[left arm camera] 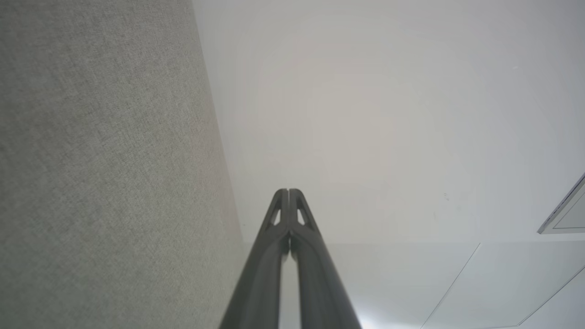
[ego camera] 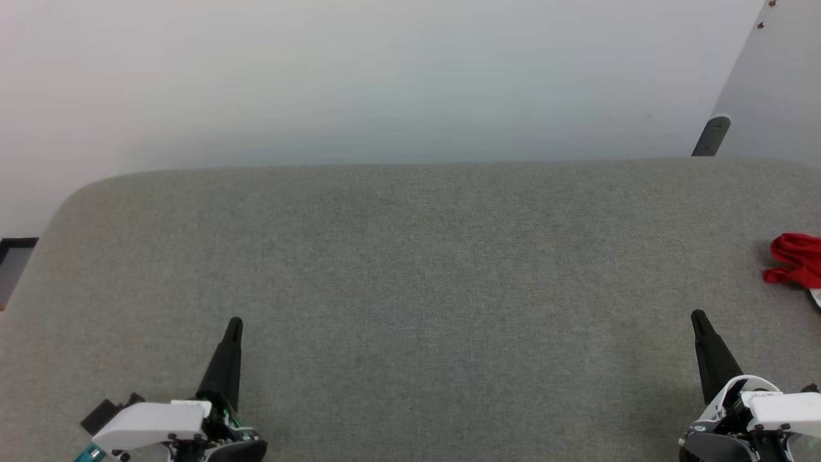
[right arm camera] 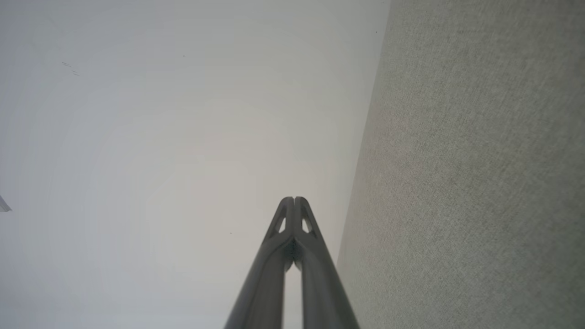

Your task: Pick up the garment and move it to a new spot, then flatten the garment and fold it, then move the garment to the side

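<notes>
Garment: a bunched heap of red cloth (ego camera: 797, 260) with a scrap of white at its lower edge. It lies on the desk at the far right of the head view and is cut off by the frame, so its full shape cannot be told.
Garment contact: nothing touches it, and both grippers are apart from it.
Right gripper: at the lower right of the head view (ego camera: 698, 317), closer to the robot than the garment and a little to its left. The dark fingers point away from the robot over bare desk.
Right jaws: clenched tip to tip with nothing between them, as the right wrist view shows plainly (right arm camera: 295, 199).
Left gripper: at the lower left of the head view (ego camera: 235, 323), well apart from the garment, with nearly the whole width of the desk between them.
Left jaws: pressed together and empty in the left wrist view (left arm camera: 289, 191).
Desk: a grey woven fabric surface (ego camera: 410, 269) with a rounded far left corner. It runs along one side of each wrist view.
Wall: pale and plain (ego camera: 385, 77) behind the desk's far edge.
Upper right corner: a slanted grey panel (ego camera: 776, 83) with a dark rounded bracket (ego camera: 710, 136) at its foot, just behind the desk.
</notes>
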You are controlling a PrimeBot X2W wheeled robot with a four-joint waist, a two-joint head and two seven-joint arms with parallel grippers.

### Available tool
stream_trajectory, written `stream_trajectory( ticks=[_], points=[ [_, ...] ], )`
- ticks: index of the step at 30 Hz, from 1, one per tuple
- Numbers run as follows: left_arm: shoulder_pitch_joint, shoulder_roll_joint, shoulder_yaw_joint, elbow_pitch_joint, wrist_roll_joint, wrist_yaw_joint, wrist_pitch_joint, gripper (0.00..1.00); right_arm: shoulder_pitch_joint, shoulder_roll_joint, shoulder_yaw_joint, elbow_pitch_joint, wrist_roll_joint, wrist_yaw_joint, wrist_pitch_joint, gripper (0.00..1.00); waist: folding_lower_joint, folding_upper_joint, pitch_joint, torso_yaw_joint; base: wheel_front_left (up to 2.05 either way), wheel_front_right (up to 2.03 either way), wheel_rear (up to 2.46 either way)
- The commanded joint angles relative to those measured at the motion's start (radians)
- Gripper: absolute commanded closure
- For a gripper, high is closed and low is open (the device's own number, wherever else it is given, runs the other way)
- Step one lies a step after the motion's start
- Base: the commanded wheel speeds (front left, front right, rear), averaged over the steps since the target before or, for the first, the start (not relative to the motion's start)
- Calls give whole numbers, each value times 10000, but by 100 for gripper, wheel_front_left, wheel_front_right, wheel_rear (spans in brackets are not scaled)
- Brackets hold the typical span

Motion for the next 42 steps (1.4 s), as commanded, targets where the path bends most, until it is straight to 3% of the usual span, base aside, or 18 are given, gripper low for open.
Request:
stream_trajectory(
  ticks=[1,42],
  points=[
    [-100,-13,23,9,-31,-57,14,100,-35,38,5,0,20,0,14,100,-1,0,0,0,0,0,0],
    [-99,-13,22,8,-32,-57,13,100,-34,38,6,0,21,0,13,100,-1,0,0,0,0,0,0]
  ],
)
